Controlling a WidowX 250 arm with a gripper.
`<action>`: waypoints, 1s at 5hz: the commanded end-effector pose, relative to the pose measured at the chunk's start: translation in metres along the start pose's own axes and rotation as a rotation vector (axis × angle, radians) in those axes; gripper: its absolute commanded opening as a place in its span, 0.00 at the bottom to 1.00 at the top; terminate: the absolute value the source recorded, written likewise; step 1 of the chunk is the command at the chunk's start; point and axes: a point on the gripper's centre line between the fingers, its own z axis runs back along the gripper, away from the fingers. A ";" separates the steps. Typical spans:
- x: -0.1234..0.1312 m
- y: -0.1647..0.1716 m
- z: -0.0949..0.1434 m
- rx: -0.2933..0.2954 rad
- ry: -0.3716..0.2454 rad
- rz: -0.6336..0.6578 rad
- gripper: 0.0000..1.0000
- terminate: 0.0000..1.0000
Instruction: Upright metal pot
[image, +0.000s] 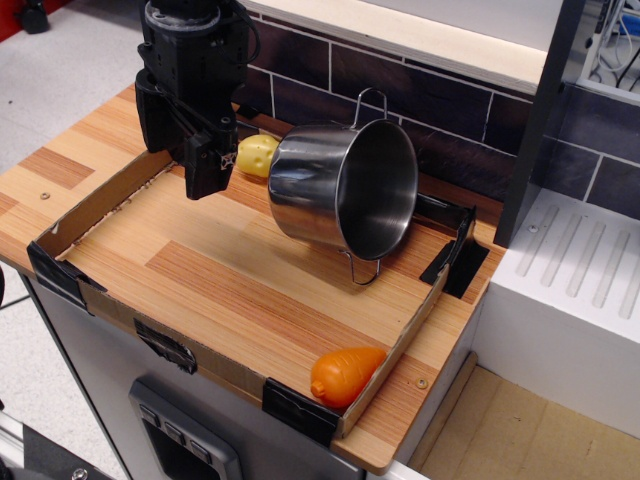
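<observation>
**Asker:** Nearest the camera, what lies on the wooden tabletop (230, 270)?

**Observer:** An orange toy carrot (345, 375) lies on its side in the front right corner, touching the low cardboard border (90, 205) that runs round the work area. Black tape (295, 410) holds that border together just beside the carrot, and more black tape shows at the front left corner and at the back right corner.

**Asker:** Where is the metal pot?

**Observer:** The metal pot (320, 185) lies on its side toward the back of the tabletop, a little right of the middle. Its open mouth faces right and toward the camera, so the shiny inside is visible. One thin wire handle sticks up from the rim at the top, and the other rests down against the wood at the bottom. The pot is well apart from the carrot.

**Asker:** Anything beside the pot?

**Observer:** A small yellow toy vegetable (256, 154) sits just behind the pot's closed base, at its left, near the back edge. Part of it is hidden by the pot, and its kind cannot be told.

**Asker:** And the arm?

**Observer:** The black gripper (207, 160) hangs over the back left part of the tabletop, left of the pot and just beside the yellow toy. Nothing is between the fingers. Whether the jaws are spread or pressed together cannot be told from this angle, since the fingers overlap into one dark shape.

**Asker:** What surrounds the tabletop?

**Observer:** A dark tiled wall (440, 95) stands behind it, and a white ridged drainboard (580, 265) sits to the right.
</observation>
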 end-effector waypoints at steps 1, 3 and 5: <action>0.000 0.000 0.000 0.000 0.000 0.000 1.00 0.00; 0.006 -0.029 0.023 0.000 -0.077 0.129 1.00 0.00; 0.025 -0.064 0.059 -0.086 -0.155 0.265 1.00 0.00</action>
